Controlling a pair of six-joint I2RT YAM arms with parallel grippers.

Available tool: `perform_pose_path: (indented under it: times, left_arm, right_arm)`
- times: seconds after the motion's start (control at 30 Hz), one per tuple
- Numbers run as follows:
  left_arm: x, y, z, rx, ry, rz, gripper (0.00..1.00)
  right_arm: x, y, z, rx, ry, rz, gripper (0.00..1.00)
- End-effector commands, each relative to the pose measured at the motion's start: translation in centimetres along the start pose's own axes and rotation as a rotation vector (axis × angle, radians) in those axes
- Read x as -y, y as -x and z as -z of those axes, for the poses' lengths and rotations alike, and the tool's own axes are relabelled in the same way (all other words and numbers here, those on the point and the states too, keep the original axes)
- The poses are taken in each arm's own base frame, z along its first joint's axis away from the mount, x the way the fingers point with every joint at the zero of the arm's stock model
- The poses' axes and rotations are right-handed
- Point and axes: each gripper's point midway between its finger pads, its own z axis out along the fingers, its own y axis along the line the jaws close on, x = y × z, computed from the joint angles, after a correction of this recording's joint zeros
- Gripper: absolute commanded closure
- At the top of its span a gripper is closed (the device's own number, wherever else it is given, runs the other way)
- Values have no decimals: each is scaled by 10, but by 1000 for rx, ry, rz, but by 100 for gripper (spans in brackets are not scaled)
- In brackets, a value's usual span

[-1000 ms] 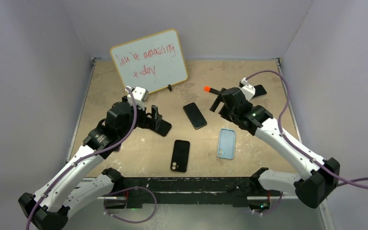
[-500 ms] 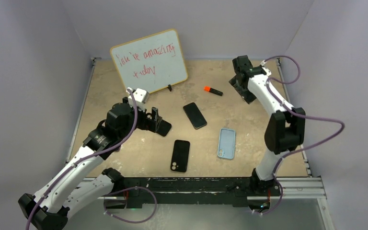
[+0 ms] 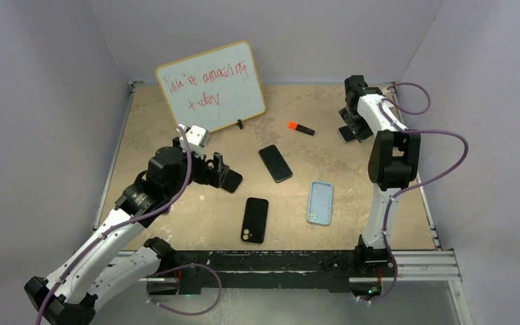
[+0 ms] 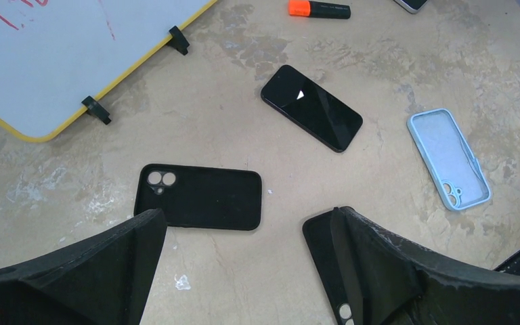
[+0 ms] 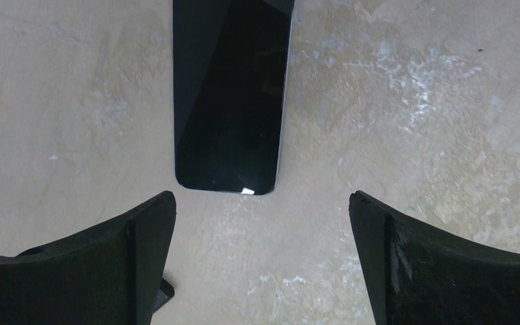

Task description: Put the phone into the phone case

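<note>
A black phone (image 3: 275, 163) lies screen up at the table's middle, also in the left wrist view (image 4: 311, 107). A light blue phone case (image 3: 319, 202) lies to its right, open side up (image 4: 449, 158). A black case (image 3: 231, 180) lies just ahead of my left gripper (image 3: 218, 169), which is open and empty (image 4: 247, 223). Another black case (image 3: 255, 219) lies nearer the front, partly hidden by my finger (image 4: 332, 271) in the left wrist view. My right gripper (image 3: 351, 127) is open and empty (image 5: 261, 257) at the back right, just above a second black phone (image 5: 230, 95).
A whiteboard (image 3: 211, 87) with red writing stands at the back left. An orange marker (image 3: 301, 127) lies behind the middle phone. The right wall is close to my right arm.
My right arm has swung from the table's middle to the back right and now hovers over the second phone. My left arm has hardly moved.
</note>
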Motion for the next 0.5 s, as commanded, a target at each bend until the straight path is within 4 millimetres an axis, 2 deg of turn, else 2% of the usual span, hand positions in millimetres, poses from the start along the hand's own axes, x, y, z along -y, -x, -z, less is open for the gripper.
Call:
perform_pose_path:
  times: [0.0, 0.1, 0.27, 0.47]
  left_arm:
    - [3, 7, 0, 34, -21, -23, 3]
    - [2, 7, 0, 34, -17, -23, 3]
    - [3, 4, -4, 17, -20, -24, 3]
    - [5, 3, -6, 8, -32, -25, 3]
  right_arm:
    - [-19, 8, -9, -7, 47, -35, 1]
    - [-28, 12, -18, 5, 72, -35, 1]
    - [-32, 22, -26, 26, 60, -36, 1]
    - [-26, 12, -41, -7, 10, -33, 1]
